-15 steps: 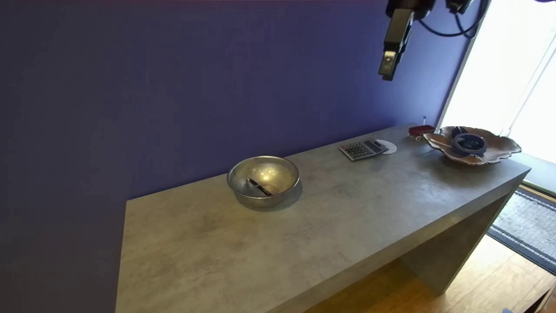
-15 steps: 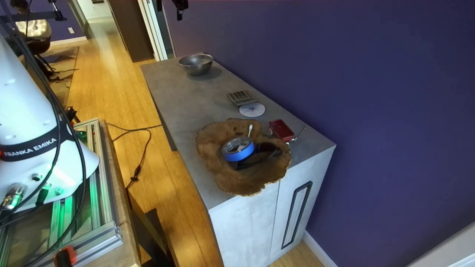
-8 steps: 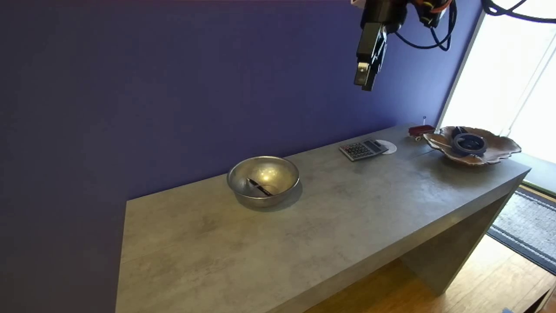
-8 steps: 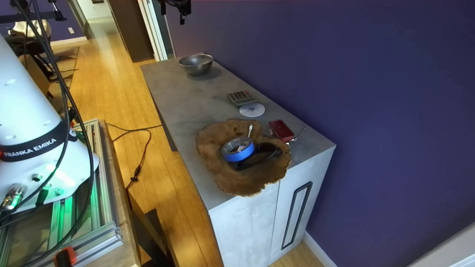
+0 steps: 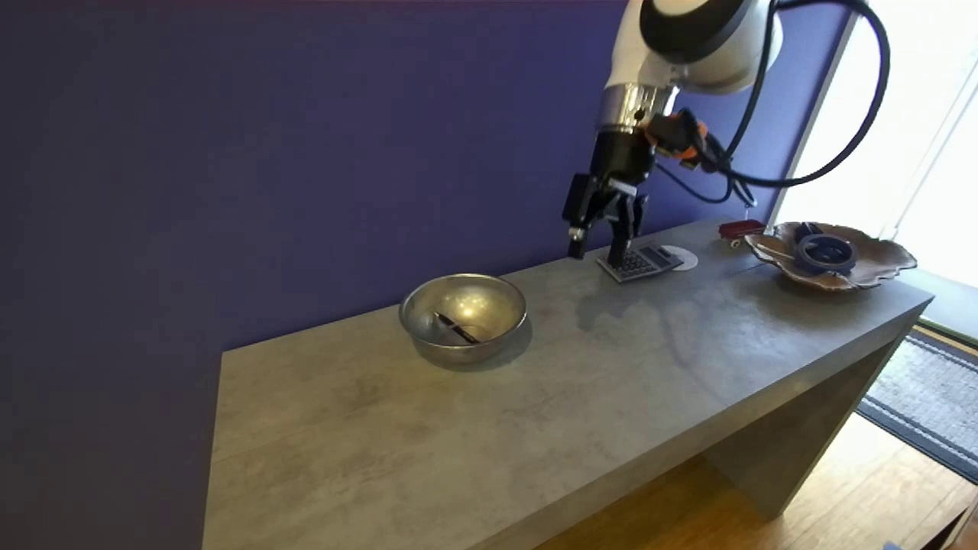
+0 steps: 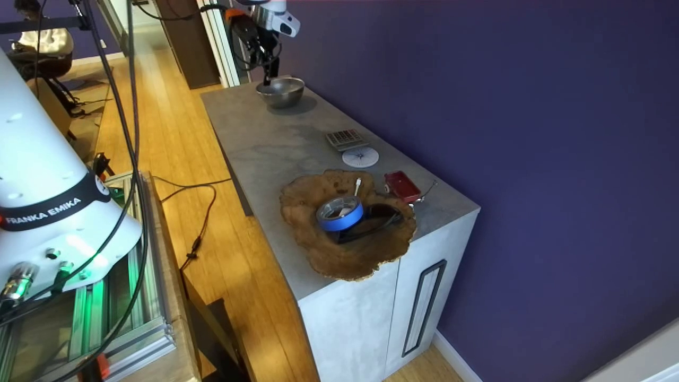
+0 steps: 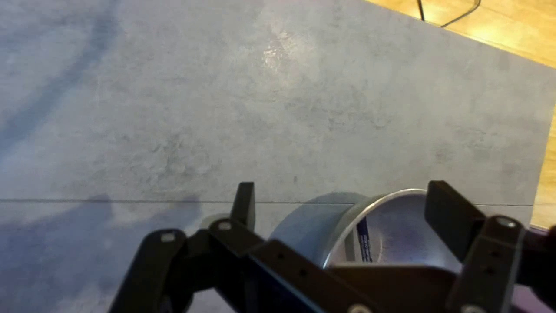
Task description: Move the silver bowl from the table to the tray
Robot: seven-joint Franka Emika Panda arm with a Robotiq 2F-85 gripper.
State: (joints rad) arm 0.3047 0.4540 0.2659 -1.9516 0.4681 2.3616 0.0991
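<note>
I have the tool (image 5: 597, 254) far lower than it was a second ago, and it has turned on the way down; in an exterior view its fingers overlapped before and show plainly apart now, so I call it wide, with nothing held. The arm (image 5: 630, 57) has come into that same picture behind it; the bowl (image 5: 470, 315) has not moved, and stands upright on the surface (image 5: 359, 428) with a pen (image 5: 456, 328) lying inside. The wrist view sets the bowl's rim between the fingertips, one finger crossing the bowl, the other over bare surface; from outside, though, the tips hang above the surface on the bowl's calculator (image 6: 347, 139) side, and I see no contact.

For the task, I read this as the approach, with the grasp not yet made; the tray (image 6: 345, 260) waits at the opposite end, unchanged, a tape roll (image 6: 342, 222) and smaller bits in it. I judge that I need to shift toward the bowl, then lower with one finger inside the rim and one outside; the pen may slide if the bowl tips, and the tape roll may keep the bowl from sitting level.
</note>
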